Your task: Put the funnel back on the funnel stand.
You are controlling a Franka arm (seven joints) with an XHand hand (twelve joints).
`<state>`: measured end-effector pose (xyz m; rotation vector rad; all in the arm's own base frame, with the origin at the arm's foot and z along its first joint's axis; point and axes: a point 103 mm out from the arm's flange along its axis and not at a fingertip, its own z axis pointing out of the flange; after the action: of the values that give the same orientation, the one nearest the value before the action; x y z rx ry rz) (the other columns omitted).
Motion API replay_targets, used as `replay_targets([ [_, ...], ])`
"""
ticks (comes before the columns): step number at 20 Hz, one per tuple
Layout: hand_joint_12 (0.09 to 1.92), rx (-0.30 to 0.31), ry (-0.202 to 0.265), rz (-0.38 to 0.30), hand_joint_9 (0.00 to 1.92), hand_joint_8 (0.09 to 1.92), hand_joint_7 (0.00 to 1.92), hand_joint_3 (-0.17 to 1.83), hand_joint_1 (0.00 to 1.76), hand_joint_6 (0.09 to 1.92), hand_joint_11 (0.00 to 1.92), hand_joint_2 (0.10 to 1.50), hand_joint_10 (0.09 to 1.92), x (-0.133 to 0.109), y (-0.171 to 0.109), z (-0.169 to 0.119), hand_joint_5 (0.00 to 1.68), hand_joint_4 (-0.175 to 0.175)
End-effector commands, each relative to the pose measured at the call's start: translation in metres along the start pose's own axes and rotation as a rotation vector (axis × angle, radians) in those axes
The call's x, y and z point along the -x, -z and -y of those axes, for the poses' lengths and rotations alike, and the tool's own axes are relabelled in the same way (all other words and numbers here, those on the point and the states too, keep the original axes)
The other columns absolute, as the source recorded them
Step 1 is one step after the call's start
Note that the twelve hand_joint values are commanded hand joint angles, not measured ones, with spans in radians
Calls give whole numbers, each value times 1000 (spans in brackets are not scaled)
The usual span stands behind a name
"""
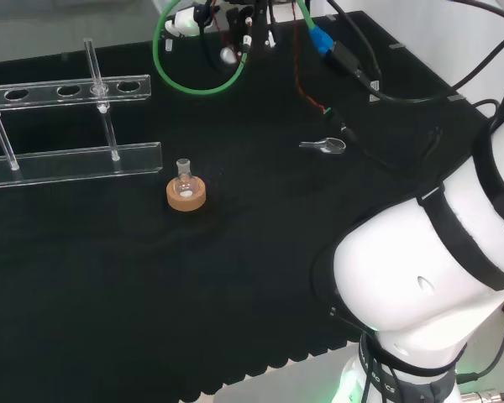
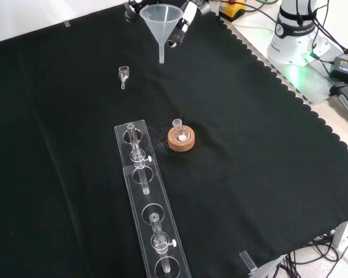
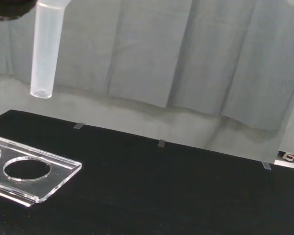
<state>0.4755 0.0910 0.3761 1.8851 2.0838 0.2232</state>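
Already the translucent white plastic funnel (image 2: 161, 26) is off the desk (image 2: 249, 145), held up in the air at the far edge of the black cloth in the front view, so the pick-up looks done. What remains, I'd judge, is the carry across to the long clear acrylic funnel stand (image 2: 148, 202) and the lowering of the stem through one of its round holes. The black and white hand (image 2: 185, 20) has hold of the funnel at its cone, its fingers showing on either side of the rim there; how far they curl round I can't quite make out. The funnel's long axis runs upright, wide mouth up and narrow stem pointing straight down at the cloth. In the wrist view the stem (image 3: 45, 49) hangs near an end hole of the stand (image 3: 36, 171). A small round glass flask (image 2: 180, 134) on a cork ring (image 2: 181, 142) sits between.
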Motion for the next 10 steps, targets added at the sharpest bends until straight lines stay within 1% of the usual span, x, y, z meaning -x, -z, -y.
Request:
replay_targets([
  [1, 823, 10, -25, 19, 1920, 639, 1618, 178, 1175, 408, 1920, 882, 304, 4, 7, -2, 1339, -65],
  [6, 823, 8, -36, 55, 1920, 637, 1620, 178, 1175, 405, 1920, 882, 304, -1, 5, -9, 1341, -66],
  [10, 824, -7, -28, 81, 1920, 635, 1621, 178, 1175, 403, 1920, 881, 304, -10, -9, -19, 1342, -66],
])
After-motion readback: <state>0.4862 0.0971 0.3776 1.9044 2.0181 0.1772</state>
